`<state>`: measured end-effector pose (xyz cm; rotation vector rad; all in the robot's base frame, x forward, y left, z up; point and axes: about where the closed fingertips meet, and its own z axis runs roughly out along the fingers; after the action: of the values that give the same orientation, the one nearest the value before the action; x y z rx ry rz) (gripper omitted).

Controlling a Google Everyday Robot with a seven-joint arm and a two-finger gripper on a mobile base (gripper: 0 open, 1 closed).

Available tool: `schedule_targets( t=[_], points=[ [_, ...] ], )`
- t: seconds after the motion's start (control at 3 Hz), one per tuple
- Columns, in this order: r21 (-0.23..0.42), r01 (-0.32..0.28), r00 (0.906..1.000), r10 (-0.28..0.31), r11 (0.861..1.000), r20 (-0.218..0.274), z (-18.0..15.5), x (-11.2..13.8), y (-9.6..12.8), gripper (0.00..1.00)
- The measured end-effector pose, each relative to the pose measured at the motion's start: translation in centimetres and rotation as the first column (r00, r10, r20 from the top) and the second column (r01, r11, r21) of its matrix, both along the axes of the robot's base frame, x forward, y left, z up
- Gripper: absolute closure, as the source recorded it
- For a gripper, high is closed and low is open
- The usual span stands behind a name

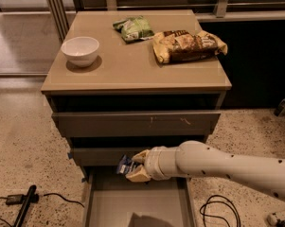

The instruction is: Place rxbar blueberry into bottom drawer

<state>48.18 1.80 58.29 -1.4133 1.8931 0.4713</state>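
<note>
My gripper reaches in from the right on a white arm, just below the middle drawer front. It is shut on the rxbar blueberry, a small dark navy wrapper with white print that sticks out to the left of the fingers. The bar hangs above the back of the bottom drawer, which is pulled open and shows a plain grey floor.
On the cabinet top stand a white bowl, a green bag and a yellow-brown chip bag. The top drawer and the middle drawer are shut. Cables and a black tool lie on the floor.
</note>
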Motion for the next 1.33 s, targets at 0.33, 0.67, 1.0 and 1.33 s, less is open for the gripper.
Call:
schedule_targets(
  t=[0.33, 0.67, 1.0, 1.33],
  points=[
    [0.018, 0.011, 0.9997, -0.01, 1.0, -0.02, -2.6, 0.3, 0.4, 1.0],
    [0.043, 0.047, 0.9971, -0.045, 0.998, -0.062, -8.2, 0.5, 0.6, 1.0],
    [0.068, 0.077, 0.994, -0.071, 0.995, -0.083, -12.2, 0.3, 0.8, 1.0],
    [0.083, 0.113, 0.9885, -0.104, 0.99, -0.11, -16.5, 0.0, 0.1, 1.0]
  ],
)
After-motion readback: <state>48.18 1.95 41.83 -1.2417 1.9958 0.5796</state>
